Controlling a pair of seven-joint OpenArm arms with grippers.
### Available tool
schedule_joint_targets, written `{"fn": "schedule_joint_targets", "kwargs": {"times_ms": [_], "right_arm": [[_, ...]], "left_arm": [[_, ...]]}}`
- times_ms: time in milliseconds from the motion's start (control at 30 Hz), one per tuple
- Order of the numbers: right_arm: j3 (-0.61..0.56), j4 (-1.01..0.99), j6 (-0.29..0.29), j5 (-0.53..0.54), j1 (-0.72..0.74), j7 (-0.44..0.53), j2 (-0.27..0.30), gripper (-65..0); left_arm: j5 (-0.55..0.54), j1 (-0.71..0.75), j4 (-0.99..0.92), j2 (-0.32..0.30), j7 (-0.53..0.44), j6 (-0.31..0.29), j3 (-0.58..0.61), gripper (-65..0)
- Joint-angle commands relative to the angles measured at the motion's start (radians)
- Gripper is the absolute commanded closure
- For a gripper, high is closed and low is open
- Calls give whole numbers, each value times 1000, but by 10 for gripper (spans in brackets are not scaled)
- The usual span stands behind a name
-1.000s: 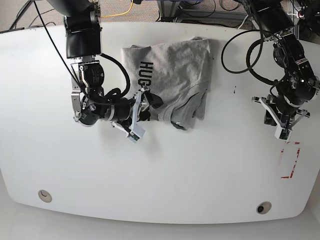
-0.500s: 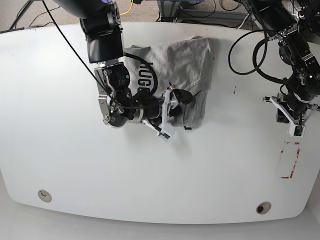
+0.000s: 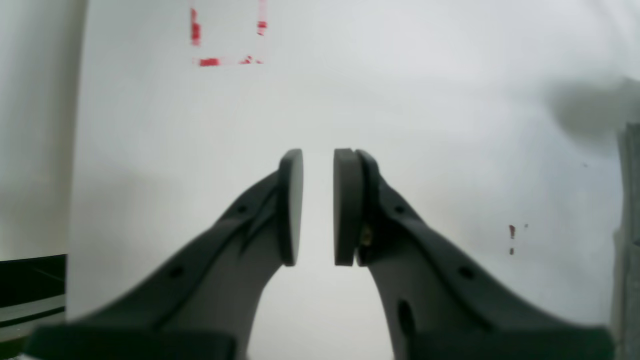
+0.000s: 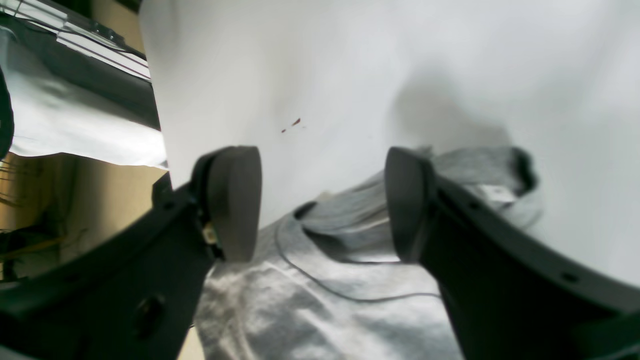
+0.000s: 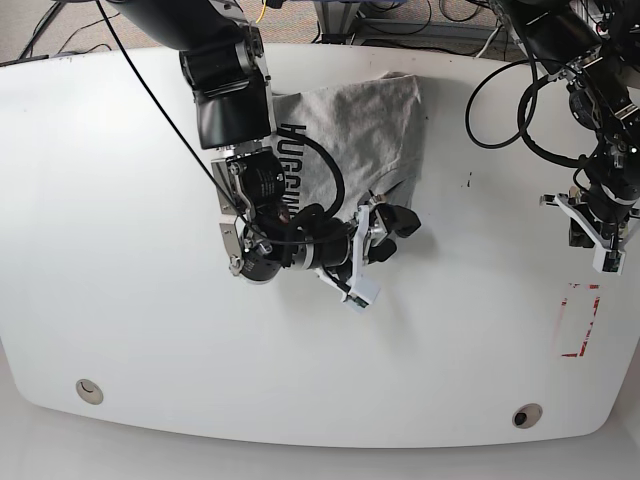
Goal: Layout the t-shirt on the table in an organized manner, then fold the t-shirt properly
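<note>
Left wrist view: the left gripper [image 3: 318,205] hovers over the bare white table [image 3: 400,100], its pads a narrow gap apart and holding nothing. A red tape mark [image 3: 225,45] lies beyond the fingertips, and a grey edge of the t-shirt [image 3: 627,225] shows at the far right.

Right wrist view: the right gripper [image 4: 322,200] is spread wide above the crumpled t-shirt [image 4: 325,300], gripping nothing.

Base view: the t-shirt [image 5: 350,130] lies bunched toward the table's [image 5: 120,250] far edge. The right gripper [image 5: 385,230] sits at the shirt's near edge; the left gripper [image 5: 600,235] hangs well away, beside the tape mark [image 5: 580,320].
</note>
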Motion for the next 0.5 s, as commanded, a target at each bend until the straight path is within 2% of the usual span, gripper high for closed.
{"fn": "schedule_joint_targets", "kwargs": {"times_ms": [0,167,200,267,467], "right_arm": [[7,44,6,28,60,14,52,-365],[8,136,6,31,62,12,140,-365],[8,172,6,31,51,11,175,-365],[8,210,6,31,34,8,204,-365],[8,346,6,27,-50,3,295,-365]], "left_arm": [[-12,-13,19,-9,-2,-73,28,-101],[-11,-13,19,-8,95,-82,123,-101],[-11,-10,17,-6,128,-82,169,-101],[-11,4,17,-5,156,-82,226,-101],[-12,80,51,0,176,-82,413,-101]]}}
